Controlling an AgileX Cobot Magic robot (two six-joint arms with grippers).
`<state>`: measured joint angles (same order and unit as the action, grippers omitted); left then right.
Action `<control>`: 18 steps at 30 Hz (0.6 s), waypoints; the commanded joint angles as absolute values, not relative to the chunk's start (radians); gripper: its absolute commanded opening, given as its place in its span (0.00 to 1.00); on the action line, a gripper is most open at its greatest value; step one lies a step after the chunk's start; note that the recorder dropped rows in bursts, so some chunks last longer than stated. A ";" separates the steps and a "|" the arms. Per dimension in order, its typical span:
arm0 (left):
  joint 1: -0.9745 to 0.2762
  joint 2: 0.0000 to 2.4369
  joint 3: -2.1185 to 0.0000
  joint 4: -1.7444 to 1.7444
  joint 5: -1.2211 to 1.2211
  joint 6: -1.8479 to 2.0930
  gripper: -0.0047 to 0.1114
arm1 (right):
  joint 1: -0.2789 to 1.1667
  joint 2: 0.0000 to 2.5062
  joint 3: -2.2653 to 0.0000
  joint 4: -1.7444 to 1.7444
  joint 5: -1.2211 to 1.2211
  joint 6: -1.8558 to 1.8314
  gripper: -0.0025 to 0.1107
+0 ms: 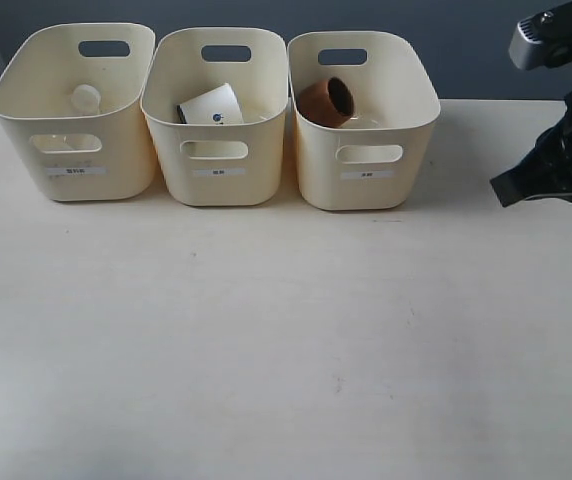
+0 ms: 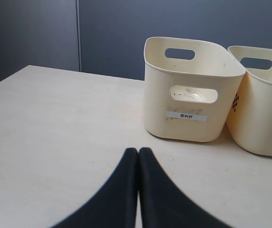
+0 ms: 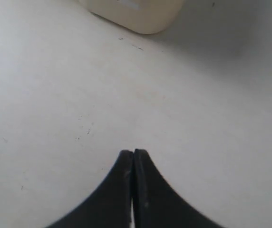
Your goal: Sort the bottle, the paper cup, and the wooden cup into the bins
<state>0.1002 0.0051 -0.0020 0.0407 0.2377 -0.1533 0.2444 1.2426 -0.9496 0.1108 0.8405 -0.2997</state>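
Observation:
Three cream bins stand in a row at the back of the table. In the left bin lies the bottle, its white cap showing. The paper cup lies on its side in the middle bin. The brown wooden cup rests tilted in the right bin. My right gripper hangs at the far right, shut and empty; in the right wrist view the right gripper is above bare table. My left gripper is shut and empty, short of the left bin.
The pale table stretches in front of the bins. A dark wall stands behind them. The right arm's body rises at the right edge of the exterior view. The left arm does not show there.

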 commanded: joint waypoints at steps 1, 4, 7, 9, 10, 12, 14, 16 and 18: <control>0.096 0.000 0.000 0.044 0.231 -0.155 0.04 | 0.239 1.237 -0.947 0.107 0.840 -0.293 0.01; 0.096 0.000 0.000 0.044 0.231 -0.155 0.04 | 0.238 1.208 -0.939 0.111 0.789 -0.294 0.01; 0.096 0.000 0.000 0.044 0.231 -0.155 0.04 | 0.209 1.123 -0.898 0.123 0.644 -0.294 0.01; 0.096 0.000 0.000 0.044 0.231 -0.155 0.04 | 0.178 1.054 -0.855 0.155 0.552 -0.293 0.01; 0.096 0.000 0.000 0.044 0.231 -0.155 0.04 | 0.147 1.014 -0.829 0.174 0.511 -0.293 0.01; 0.096 0.000 0.000 0.044 0.231 -0.155 0.04 | 0.100 0.947 -0.772 0.199 0.436 -0.293 0.01; 0.096 0.000 0.000 0.044 0.231 -0.155 0.04 | 0.059 0.880 -0.711 0.200 0.375 -0.293 0.01; 0.096 0.000 0.000 0.044 0.231 -0.155 0.04 | 0.033 0.806 -0.638 0.200 0.300 -0.293 0.01; 0.096 0.000 0.000 0.044 0.231 -0.155 0.04 | 0.019 0.743 -0.572 0.193 0.229 -0.293 0.01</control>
<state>0.1002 0.0051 -0.0020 0.0407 0.2377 -0.1533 0.0463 0.8340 -0.6531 0.1927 0.3359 -0.2959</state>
